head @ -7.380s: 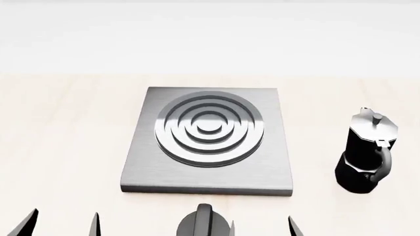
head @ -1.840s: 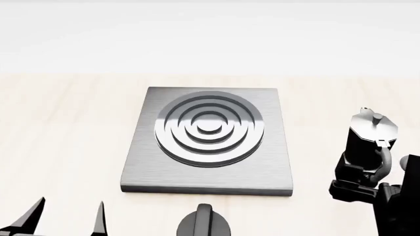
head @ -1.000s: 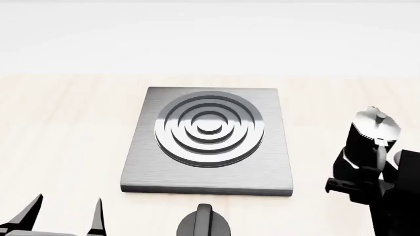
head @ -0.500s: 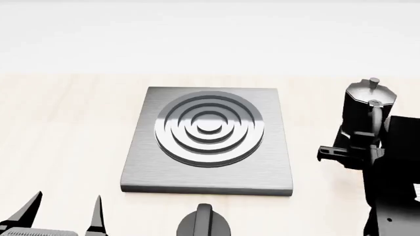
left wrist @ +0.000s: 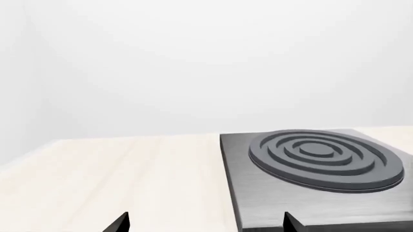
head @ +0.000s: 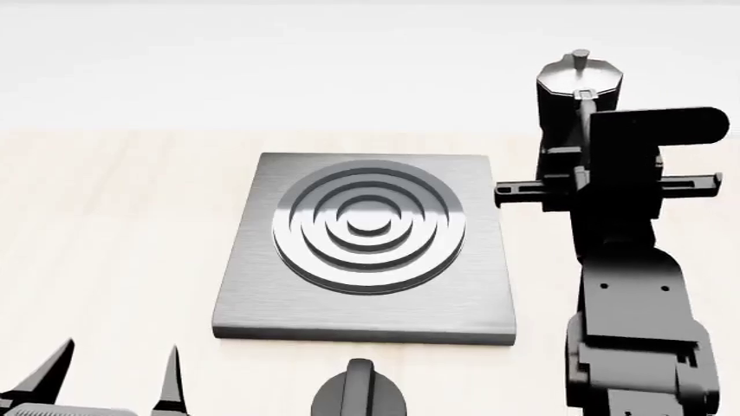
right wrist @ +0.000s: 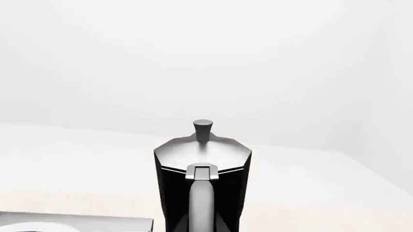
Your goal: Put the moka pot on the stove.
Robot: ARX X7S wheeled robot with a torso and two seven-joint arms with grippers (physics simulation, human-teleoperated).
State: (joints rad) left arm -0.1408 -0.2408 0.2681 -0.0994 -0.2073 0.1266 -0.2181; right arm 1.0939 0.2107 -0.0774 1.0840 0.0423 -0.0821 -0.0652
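Pale wood table lies below both arms. Brushed grey stove sits flat beside and below the raised right gripper, just ahead of the left gripper, whose fingers stand apart on nothing. Black knob sits beside that left gripper. The moka pot is upright, lifted off the table, clamped in the right gripper.

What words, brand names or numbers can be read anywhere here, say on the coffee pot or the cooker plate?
None can be read in any view.
The moka pot: plain black body and silver lid, no text.
The stove: bare brushed metal with rings only.
The black knob: unmarked.
The right gripper: unmarked.
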